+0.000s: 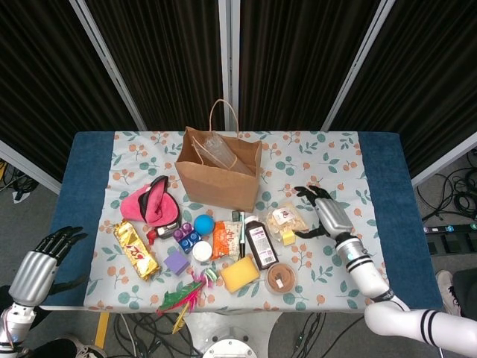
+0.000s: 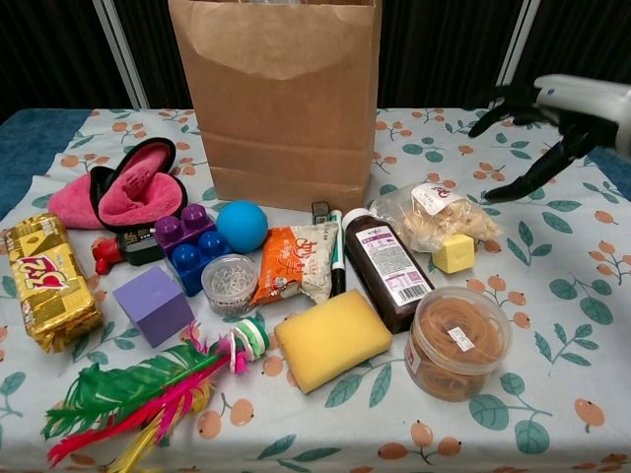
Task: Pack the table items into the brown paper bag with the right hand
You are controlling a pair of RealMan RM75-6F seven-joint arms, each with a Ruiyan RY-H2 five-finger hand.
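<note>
Got my right hand point(image 1: 326, 215) hovering fingers spread, holding nothing, just right of the snack bag point(image 1: 288, 217) on the bench. I'd come down over its middle and close gently before lifting toward the paper bag point(image 1: 219, 173).

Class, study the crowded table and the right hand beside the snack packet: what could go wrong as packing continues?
1. The open right hand hovers by the clear snack packet; the small yellow cube touching it may get knocked.
2. The dark brown bottle lies close beside it, so fingers could catch it.
3. The tall brown paper bag might tip if bumped.
</note>
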